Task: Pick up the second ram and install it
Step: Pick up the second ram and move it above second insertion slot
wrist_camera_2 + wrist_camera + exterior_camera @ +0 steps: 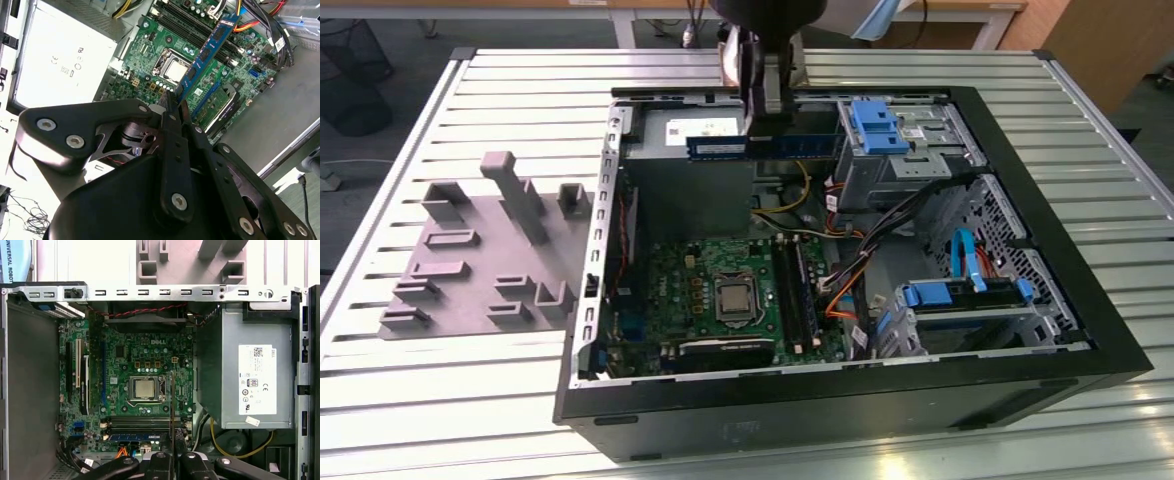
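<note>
Grey slotted blocks (480, 250): on the ribbed table (454, 400), at the exterior view's left, just beside the case.
Computer case (854, 395): lying on its side, open on top.
Motherboard (700, 300): flat on the case floor, with a silver processor (736, 298) in its middle.
Gripper (767, 128): above the case, fingers drawn narrow and pinching the second ram (761, 146).
Second ram, placement: held on edge and level over the motherboard. In the second wrist view it (206, 50) juts from the fingertips, raised above the board.
Memory slots (797, 290): beside the processor. In the first wrist view a blue strip (135, 436) sits in one.
Blue drive caddies (881, 125): at the exterior view's right.
</note>
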Robot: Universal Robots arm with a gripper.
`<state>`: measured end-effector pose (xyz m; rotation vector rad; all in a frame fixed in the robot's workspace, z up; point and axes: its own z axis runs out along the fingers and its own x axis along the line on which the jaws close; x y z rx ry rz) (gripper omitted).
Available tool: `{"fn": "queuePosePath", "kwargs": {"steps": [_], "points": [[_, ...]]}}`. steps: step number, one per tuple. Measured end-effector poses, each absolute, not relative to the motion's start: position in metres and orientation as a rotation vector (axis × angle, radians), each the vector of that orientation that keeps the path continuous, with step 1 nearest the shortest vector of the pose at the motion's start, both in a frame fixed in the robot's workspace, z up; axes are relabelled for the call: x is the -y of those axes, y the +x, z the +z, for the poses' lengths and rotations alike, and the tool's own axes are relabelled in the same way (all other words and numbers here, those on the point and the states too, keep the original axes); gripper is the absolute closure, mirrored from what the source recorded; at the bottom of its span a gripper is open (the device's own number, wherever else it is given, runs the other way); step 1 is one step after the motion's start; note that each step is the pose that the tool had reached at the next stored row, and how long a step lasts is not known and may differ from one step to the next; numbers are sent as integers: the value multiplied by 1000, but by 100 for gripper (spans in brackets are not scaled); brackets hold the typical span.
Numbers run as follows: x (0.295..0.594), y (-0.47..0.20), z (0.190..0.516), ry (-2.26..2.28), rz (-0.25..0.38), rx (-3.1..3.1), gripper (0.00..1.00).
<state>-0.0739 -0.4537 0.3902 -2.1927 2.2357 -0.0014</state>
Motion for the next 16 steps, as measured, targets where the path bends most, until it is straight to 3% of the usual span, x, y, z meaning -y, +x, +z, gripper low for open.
{"fn": "queuePosePath", "kwargs": {"steps": [16], "points": [[454, -70, 390, -2193, -1, -2236, 86]]}}
